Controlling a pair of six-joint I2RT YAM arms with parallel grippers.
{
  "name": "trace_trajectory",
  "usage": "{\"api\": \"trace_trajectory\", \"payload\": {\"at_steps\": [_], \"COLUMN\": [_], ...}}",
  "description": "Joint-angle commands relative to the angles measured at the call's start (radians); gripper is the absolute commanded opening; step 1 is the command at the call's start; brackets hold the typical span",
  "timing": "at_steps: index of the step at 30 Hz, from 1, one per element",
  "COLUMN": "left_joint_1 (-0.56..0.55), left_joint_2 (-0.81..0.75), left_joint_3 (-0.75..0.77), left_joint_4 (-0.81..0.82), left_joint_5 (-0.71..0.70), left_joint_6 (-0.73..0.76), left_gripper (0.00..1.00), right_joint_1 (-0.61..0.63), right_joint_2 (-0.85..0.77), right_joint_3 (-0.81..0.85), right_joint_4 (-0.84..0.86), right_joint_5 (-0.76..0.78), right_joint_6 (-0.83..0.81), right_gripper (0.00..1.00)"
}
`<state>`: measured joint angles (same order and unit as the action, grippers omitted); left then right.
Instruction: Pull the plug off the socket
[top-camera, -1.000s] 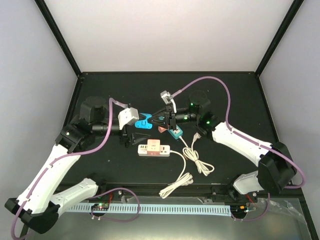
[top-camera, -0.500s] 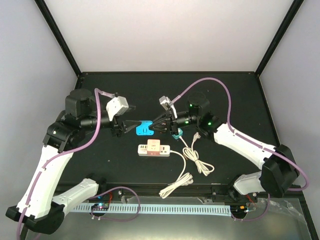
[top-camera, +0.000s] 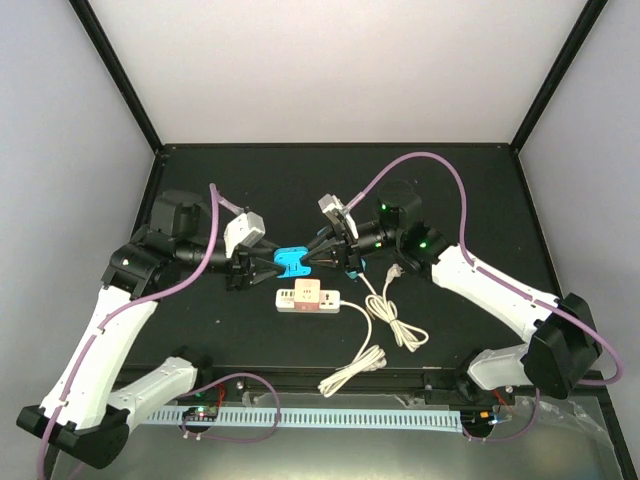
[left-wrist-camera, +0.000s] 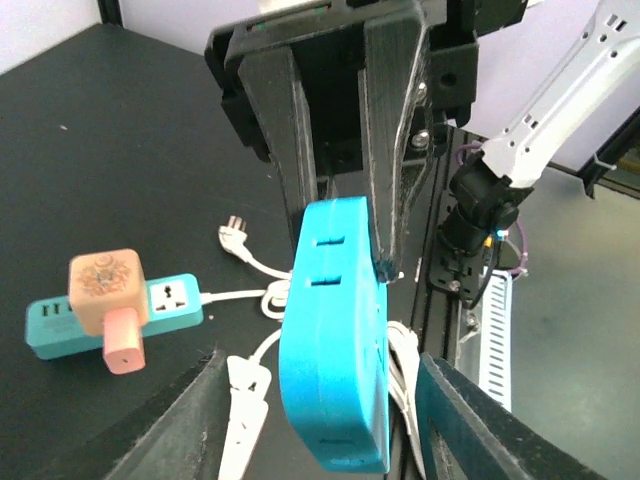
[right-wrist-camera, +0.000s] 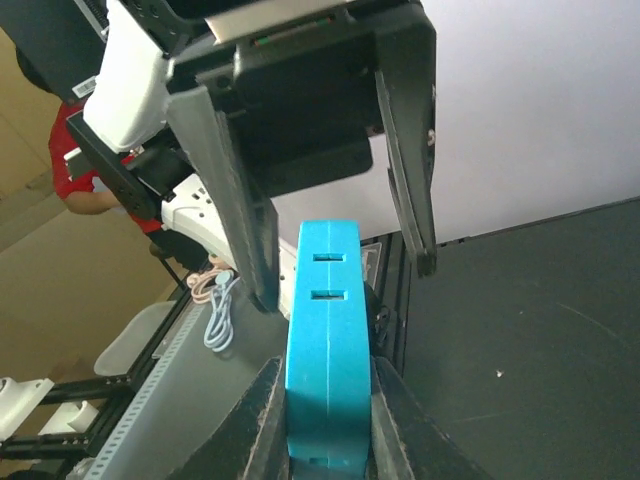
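A blue plug block (top-camera: 293, 261) with two slots on its edge hangs in the air at mid-table. My right gripper (top-camera: 312, 258) is shut on it; in the right wrist view the block (right-wrist-camera: 325, 340) is clamped between my fingers (right-wrist-camera: 328, 370). My left gripper (top-camera: 262, 262) faces it from the left, open. In the left wrist view its fingers (left-wrist-camera: 322, 365) stand wide on either side of the block (left-wrist-camera: 335, 340), with gaps on both sides.
A white power strip (top-camera: 330, 299) with a pink cube adapter (top-camera: 308, 291) lies just below the grippers, its white cord (top-camera: 385, 320) coiled to the right. A teal power strip (left-wrist-camera: 50, 320) with a peach cube (left-wrist-camera: 105, 285) lies beyond. Black frame posts rise at the table corners.
My left gripper drew back to the left, then came right again, and its open fingers now straddle the blue block. My right gripper has kept hold of the block and lowered it slightly.
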<state>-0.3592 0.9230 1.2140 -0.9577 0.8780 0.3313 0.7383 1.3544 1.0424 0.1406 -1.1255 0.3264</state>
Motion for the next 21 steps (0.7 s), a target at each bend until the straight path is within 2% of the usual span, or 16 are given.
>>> {"api": "trace_trajectory", "payload": {"at_steps": [1, 5, 11, 12, 14, 17, 21], "left_joint_1": [0.005, 0.006, 0.006, 0.007, 0.015, 0.034, 0.07], "left_joint_2": [-0.007, 0.003, -0.01, -0.015, -0.022, -0.027, -0.015], "left_joint_3": [-0.026, -0.043, -0.069, -0.081, -0.099, -0.111, -0.102], "left_joint_4": [0.002, 0.018, 0.062, 0.074, 0.086, 0.081, 0.044], "left_joint_5": [0.065, 0.094, 0.068, 0.058, 0.037, -0.004, -0.075], "left_joint_6": [-0.04, -0.064, -0.102, -0.113, -0.127, -0.121, -0.077], "left_gripper": [0.5, 0.4, 0.06, 0.02, 0.02, 0.02, 0.02], "right_joint_1": [0.004, 0.003, 0.004, 0.003, -0.006, -0.033, -0.065], "right_joint_2": [-0.022, -0.017, -0.012, -0.011, -0.007, -0.008, -0.015], "right_joint_3": [0.037, 0.034, 0.017, 0.012, 0.002, -0.027, -0.049], "right_joint_4": [-0.001, 0.018, 0.032, 0.037, 0.065, 0.143, 0.163], "right_joint_5": [-0.031, -0.029, -0.005, 0.002, 0.011, 0.03, 0.056], "right_joint_6": [-0.014, 0.003, 0.012, 0.017, 0.036, 0.102, 0.111], "right_gripper": [0.01, 0.01, 0.02, 0.09, 0.35, 0.61, 0.73]}}
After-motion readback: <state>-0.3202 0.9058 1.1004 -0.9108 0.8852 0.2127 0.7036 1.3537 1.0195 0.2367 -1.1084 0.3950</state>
